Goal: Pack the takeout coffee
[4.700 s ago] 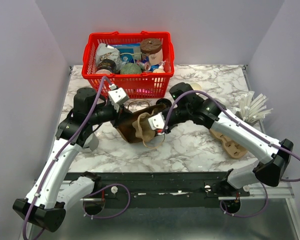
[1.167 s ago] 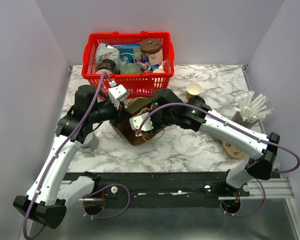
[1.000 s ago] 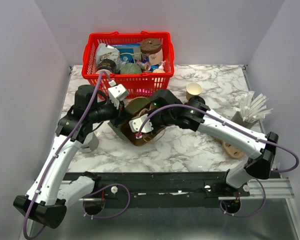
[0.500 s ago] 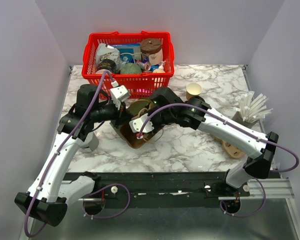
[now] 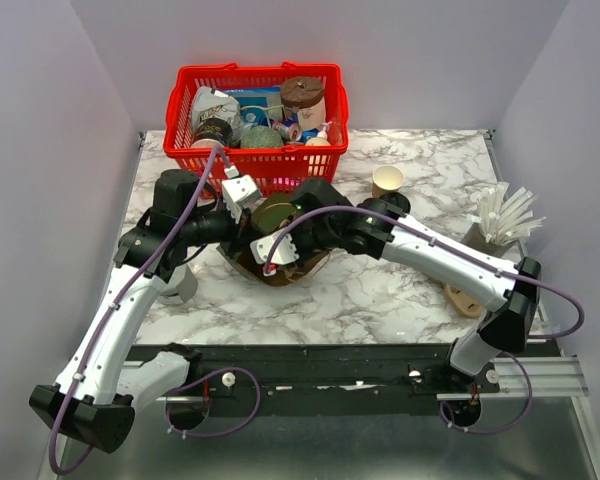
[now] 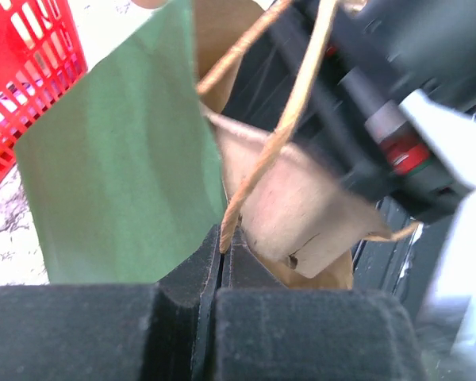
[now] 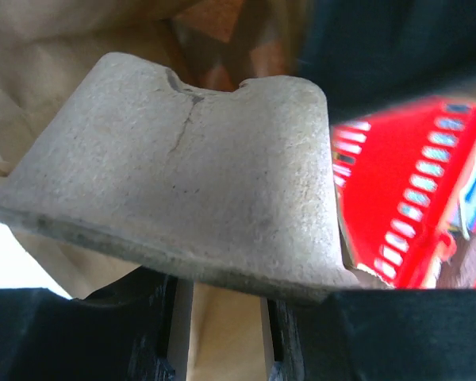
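The takeout coffee (image 5: pixel 387 181), a small tan cup with a white inside, stands upright on the marble behind the right arm, untouched. A brown paper bag (image 5: pixel 283 272) with a green panel (image 6: pixel 119 175) lies mid-table, mouth open. My left gripper (image 6: pixel 224 238) is shut on the bag's twine handle (image 6: pixel 285 119) and holds that edge up. My right gripper (image 7: pixel 222 317) reaches into the bag mouth (image 5: pixel 265 260), shut on a grey-brown pulp carrier (image 7: pixel 190 182) that spans both fingers.
A red basket (image 5: pixel 315 165) full of goods stands at the back, just behind the bag. Another pulp carrier (image 5: pixel 467 297) lies at the right front. White sticks (image 5: pixel 502 213) stand in a holder by the right edge.
The right gripper has gone deeper into the bag with the carrier, toward the lower left. The left gripper has barely moved, still on the handle.
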### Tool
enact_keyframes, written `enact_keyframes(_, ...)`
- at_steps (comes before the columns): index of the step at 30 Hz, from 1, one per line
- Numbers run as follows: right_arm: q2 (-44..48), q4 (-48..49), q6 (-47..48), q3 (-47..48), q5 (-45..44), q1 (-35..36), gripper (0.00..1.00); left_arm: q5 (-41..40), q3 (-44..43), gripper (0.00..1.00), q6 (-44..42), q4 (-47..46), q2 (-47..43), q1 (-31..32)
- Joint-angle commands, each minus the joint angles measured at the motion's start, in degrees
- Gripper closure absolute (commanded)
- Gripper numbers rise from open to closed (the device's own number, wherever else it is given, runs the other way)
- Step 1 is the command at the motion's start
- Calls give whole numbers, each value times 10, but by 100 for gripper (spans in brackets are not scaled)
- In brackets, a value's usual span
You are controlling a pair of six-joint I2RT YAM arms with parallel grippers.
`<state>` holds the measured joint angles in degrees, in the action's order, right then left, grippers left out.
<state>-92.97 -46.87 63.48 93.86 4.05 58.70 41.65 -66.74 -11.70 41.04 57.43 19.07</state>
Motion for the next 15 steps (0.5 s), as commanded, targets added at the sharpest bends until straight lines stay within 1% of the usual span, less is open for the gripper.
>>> enact_keyframes(1, -39, 12, 37, 14, -54, 1, 99, 46, -4, 100, -7, 29, -7, 0)
enact_keyframes(3, -38, 15, 45, 15, -57, 2, 100, 45, -1, 100, -2, 25, -7, -1)
enact_keyframes(9, -11, 20, 30, 4, -60, 2, 99, 39, -9, 100, -5, 24, 1, -2)
enact_keyframes(11, -8, 29, 29, -3, -75, 1, 100, 40, -14, 100, -7, 26, 6, -2)
enact_keyframes(15, -1, 31, 19, 4, -92, -9, 100, 39, -28, 100, -24, 50, 14, -3)
